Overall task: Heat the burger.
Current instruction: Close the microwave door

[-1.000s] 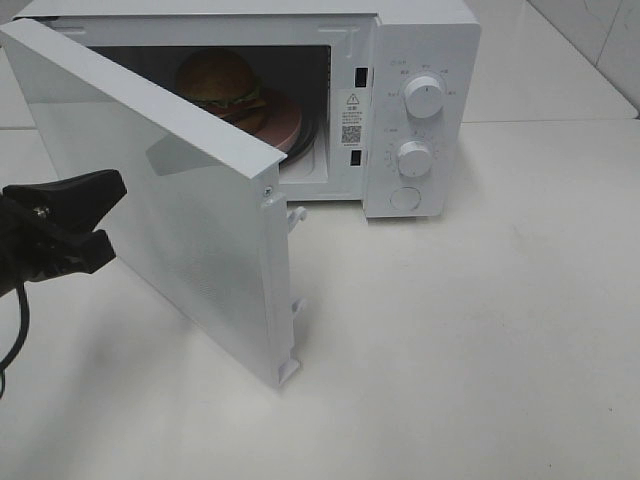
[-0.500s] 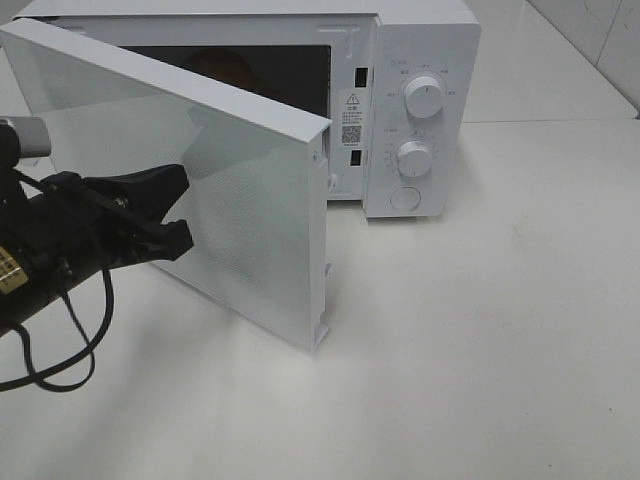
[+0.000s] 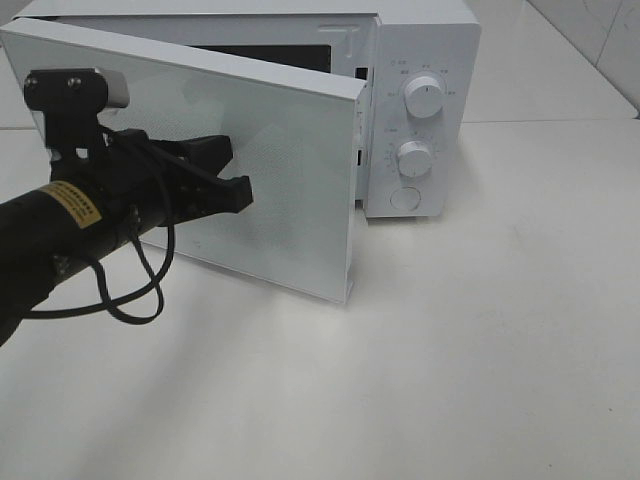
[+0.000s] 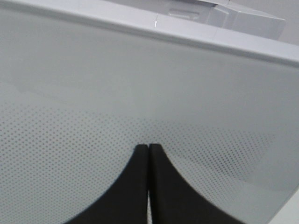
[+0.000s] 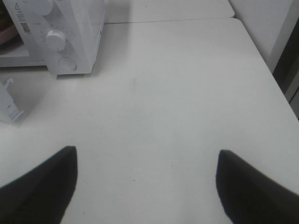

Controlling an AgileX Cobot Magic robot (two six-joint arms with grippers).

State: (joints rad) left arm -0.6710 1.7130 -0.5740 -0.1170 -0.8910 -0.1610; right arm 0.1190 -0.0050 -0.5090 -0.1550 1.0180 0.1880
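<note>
Where the bare white tabletop (image 3: 480,350) meets pale wall tiles (image 3: 600,40), your boxy white microwave (image 3: 420,60) stands. Its dotted door (image 3: 290,190) is ajar and hides the burger. Your left gripper (image 4: 148,147) is clenched empty before the door, and your right gripper (image 5: 145,154) is spread wide, holding nothing. The dial lettering is unreadable.

Burger out of sight behind partly closed microwave door (image 3: 290,180); look, pose, exact spot cannot be told.

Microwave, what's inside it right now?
The nearly shut door covers most of the inside of the microwave. From above, only a dark strip shows over the door; the right wrist view catches a pinkish sliver. No burger can be seen.
</note>
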